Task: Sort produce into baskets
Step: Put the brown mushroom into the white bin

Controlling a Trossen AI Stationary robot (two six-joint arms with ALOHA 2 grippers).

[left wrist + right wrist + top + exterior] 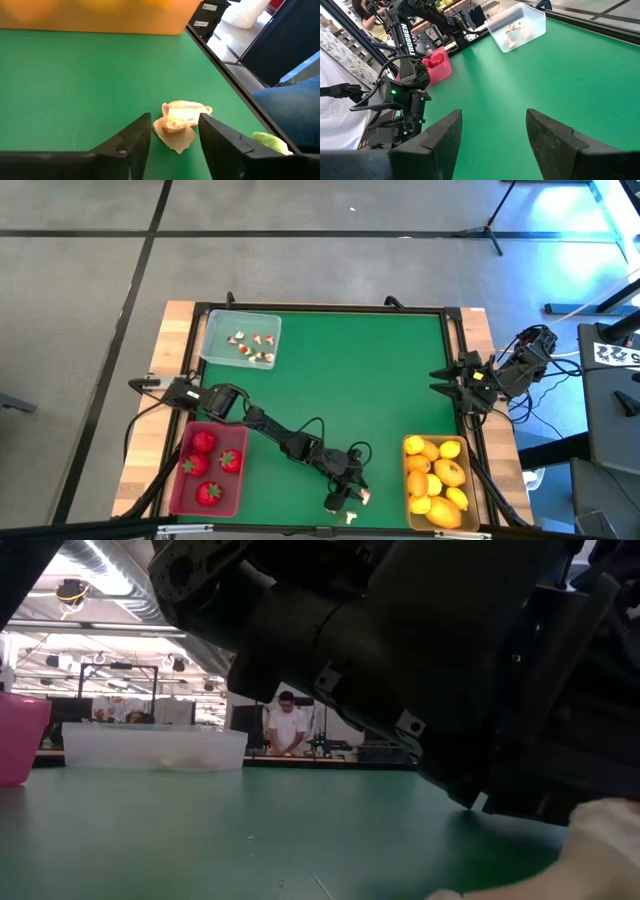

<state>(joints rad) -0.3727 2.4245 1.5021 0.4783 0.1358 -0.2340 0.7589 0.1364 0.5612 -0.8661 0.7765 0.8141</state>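
Observation:
My left gripper (348,496) is low over the green mat near the table's near edge, open. Its two fingers stand on either side of a small whitish-tan bit (180,124) lying on the mat, which also shows in the high view (363,497). A second small bit (352,518) lies nearer the near edge. The clear basket (240,338) at far left holds several white-and-red bits. The pinkish-red basket (208,470) at near left holds tomatoes. The tan-yellow basket (437,478) at near right holds lemons. My right gripper (492,125) waits open at the table's right edge (440,380).
The left arm (400,660) fills most of the low view, close to the mat. The yellow basket's wall (90,15) stands just beyond the left gripper. Open green mat (340,370) lies in the middle. A person (288,728) stands in the room far behind.

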